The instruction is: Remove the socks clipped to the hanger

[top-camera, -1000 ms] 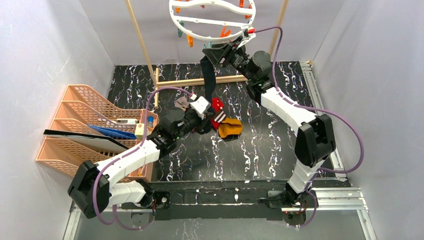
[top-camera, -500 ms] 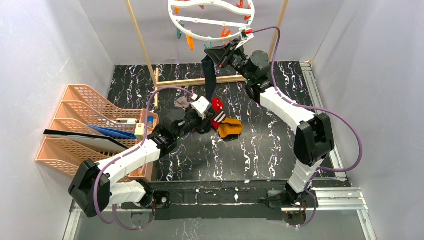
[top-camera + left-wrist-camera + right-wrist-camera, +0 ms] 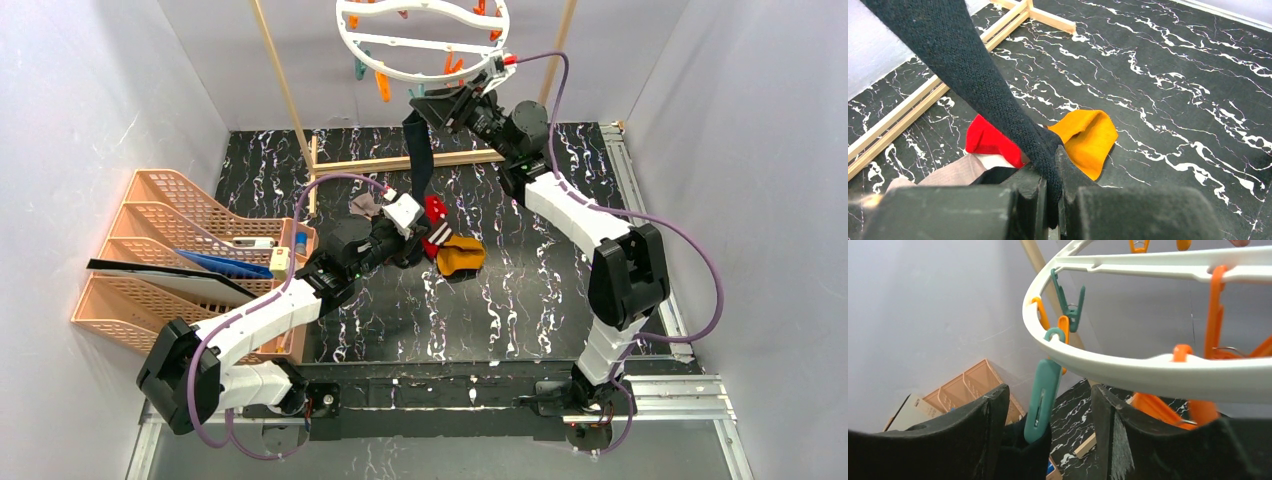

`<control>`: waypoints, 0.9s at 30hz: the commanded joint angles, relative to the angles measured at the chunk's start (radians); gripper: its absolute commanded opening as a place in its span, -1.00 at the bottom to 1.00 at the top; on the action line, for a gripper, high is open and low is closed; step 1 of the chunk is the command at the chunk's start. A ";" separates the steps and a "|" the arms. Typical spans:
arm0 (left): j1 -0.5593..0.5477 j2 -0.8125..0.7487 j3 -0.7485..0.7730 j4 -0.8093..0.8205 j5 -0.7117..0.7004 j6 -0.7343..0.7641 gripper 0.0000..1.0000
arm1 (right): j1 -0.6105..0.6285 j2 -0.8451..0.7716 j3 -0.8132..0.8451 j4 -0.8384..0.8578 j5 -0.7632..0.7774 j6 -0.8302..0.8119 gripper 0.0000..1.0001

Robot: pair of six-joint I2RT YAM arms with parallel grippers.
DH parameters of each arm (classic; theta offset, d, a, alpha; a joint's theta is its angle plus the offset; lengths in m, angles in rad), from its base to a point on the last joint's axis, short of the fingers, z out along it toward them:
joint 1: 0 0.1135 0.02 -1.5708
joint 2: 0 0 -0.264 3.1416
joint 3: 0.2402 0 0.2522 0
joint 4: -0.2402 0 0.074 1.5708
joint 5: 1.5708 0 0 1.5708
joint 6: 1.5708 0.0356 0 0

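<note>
Tabletop: well below the hanger, carrying a red sock, a mustard sock and a grey-beige sock, all already off. Hanger: white ring overhead with orange and teal pins dangling. Black sock: clipped at the hanger's near rim, stretched down and away from it to your left gripper, which is clenched on its lower end. Right gripper: just under the hanger's rim, jaws parted either side of the teal clothespin, not visibly pressing it. To do this step well, squeeze the pin's levers rather than the fabric. Pull gently away from the hanger with the left so that it does not swing.
</note>
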 commanded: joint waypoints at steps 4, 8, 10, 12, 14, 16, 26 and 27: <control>-0.014 -0.002 0.012 -0.023 -0.015 0.016 -1.00 | -0.060 0.032 -0.092 0.262 -0.118 0.217 0.40; -0.016 0.003 0.010 -0.023 -0.016 0.016 -1.00 | -0.078 0.046 -0.124 0.353 -0.153 0.302 0.41; -0.018 0.005 0.010 -0.024 -0.015 0.016 -1.00 | -0.085 0.060 -0.140 0.419 -0.169 0.360 0.42; -0.018 0.007 0.012 -0.024 -0.014 0.016 -1.00 | -0.088 0.079 -0.143 0.473 -0.187 0.407 0.43; -0.021 0.008 0.012 -0.027 -0.014 0.017 -1.00 | -0.089 0.100 -0.140 0.525 -0.202 0.453 0.43; -0.022 0.011 0.011 -0.029 -0.014 0.019 -1.00 | -0.090 0.121 -0.132 0.574 -0.212 0.501 0.43; -0.029 0.019 0.016 -0.040 -0.016 0.023 -1.00 | -0.090 0.163 -0.105 0.659 -0.226 0.584 0.43; -0.030 0.019 0.016 -0.040 -0.016 0.023 -1.00 | -0.091 0.164 -0.105 0.663 -0.225 0.586 0.42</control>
